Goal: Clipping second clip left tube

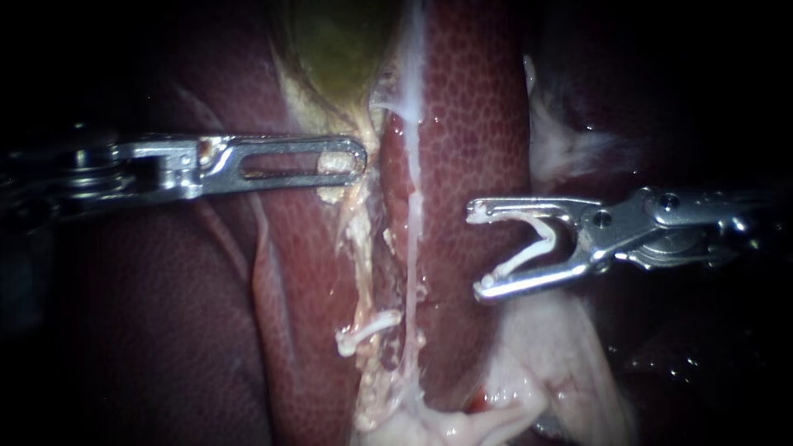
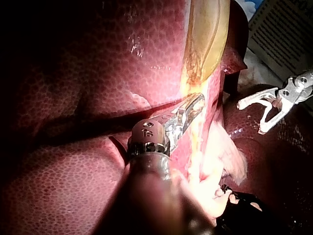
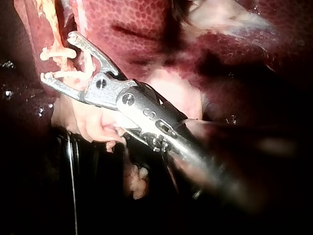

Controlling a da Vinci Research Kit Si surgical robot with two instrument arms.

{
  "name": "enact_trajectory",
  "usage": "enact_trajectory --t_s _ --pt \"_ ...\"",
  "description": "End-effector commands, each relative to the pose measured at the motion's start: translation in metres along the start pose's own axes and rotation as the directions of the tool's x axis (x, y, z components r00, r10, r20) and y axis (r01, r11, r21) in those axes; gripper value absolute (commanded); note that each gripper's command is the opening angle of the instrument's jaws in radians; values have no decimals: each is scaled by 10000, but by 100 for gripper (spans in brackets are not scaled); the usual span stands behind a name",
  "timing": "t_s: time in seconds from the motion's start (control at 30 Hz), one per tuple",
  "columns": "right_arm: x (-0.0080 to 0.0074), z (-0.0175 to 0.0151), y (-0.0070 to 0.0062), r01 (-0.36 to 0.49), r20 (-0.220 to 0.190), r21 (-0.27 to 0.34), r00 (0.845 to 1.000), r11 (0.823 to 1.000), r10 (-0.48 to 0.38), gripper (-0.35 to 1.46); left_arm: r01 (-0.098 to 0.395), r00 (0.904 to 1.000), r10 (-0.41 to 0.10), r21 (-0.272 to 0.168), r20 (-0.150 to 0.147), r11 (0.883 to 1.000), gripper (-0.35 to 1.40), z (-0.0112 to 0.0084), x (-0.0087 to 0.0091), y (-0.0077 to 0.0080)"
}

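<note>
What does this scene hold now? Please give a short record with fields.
Left instrument: end effector shut on tissue below the gallbladder
Right instrument: end effector spread, holding the loaded clip, not yet around the tube
Placed clip: across the tube
Background: liver

Bare liver [image 1: 450, 248] ahead of right tool [image 1: 477, 252]
</note>
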Motion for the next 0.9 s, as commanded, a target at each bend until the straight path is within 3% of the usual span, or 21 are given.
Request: enact_trajectory --t_s 0.03,0.23,0.4,0.63,0.9 --pt "0 0 0 1 1 0 10000 10000 -1 60 3 10000 -3 0 -2 10000 -35 0 0 -1" --pt "0 0 0 0 1 -1 10000 10000 0 60 28 10000 -28 39 -50 10000 -35 -8 -5 -2" --pt "0 0 0 -1 -1 -3 10000 10000 1 60 99 9999 -100 -62 -54 9999 -35 -32 -20 -6" --pt "0 1 1 -1 -5 -7 10000 10000 1 60 225 9993 -222 -74 305 9997 -35 -69 -37 -9" --pt "1 2 1 -2 -16 -14 10000 10000 2 60 287 9987 -283 -87 435 9995 -35 -87 -43 -13"
